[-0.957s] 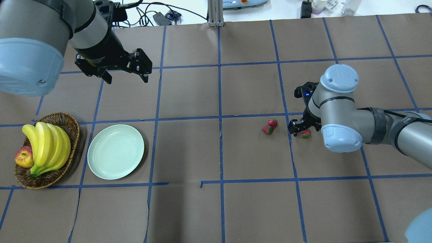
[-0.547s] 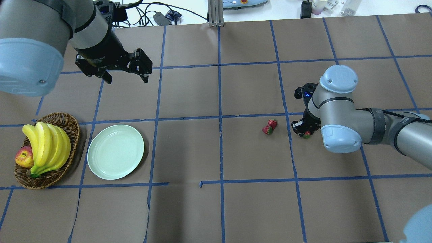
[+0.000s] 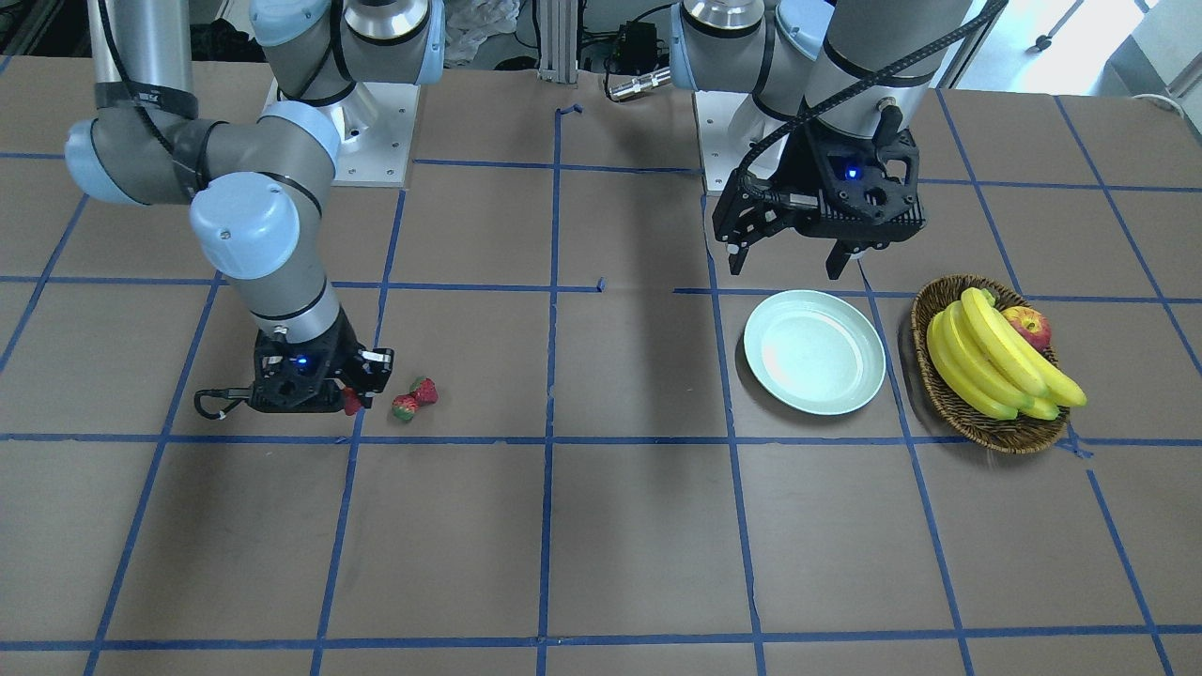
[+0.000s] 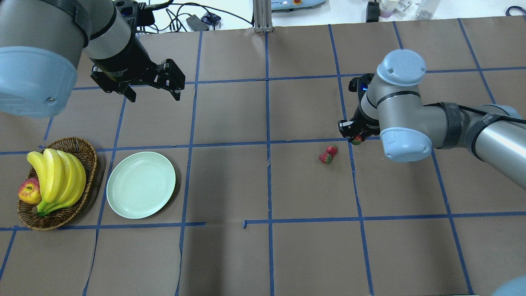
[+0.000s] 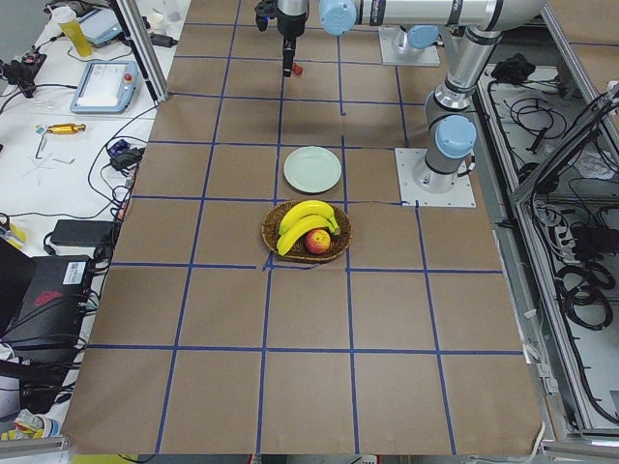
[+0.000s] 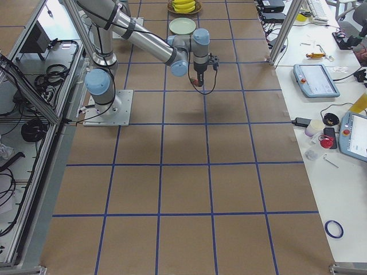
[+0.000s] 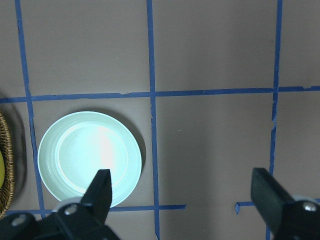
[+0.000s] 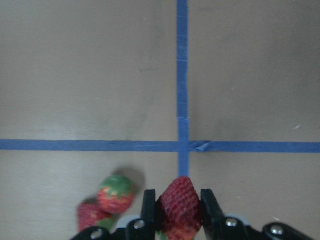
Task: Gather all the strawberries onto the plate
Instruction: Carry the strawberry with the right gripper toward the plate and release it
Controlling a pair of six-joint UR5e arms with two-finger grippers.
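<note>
Right gripper point(image 8: 178, 206) clenched on the held strawberry point(image 4: 356, 139); red tip pokes out between the fingers, over a blue tape line point(image 8: 182, 75). Second strawberry point(image 4: 332, 150) and third strawberry point(image 4: 325, 158) lie touching each other on the table point(image 4: 230, 185), near that gripper, on its plate-ward side. Plate point(image 4: 141, 184) sits well apart from the right gripper. Left gripper point(image 4: 155, 97) hovers with jaws spread wide. Seen from its wrist camera, the plate lies low, beside one finger, and the basket point(image 4: 84, 150) just beyond.
</note>
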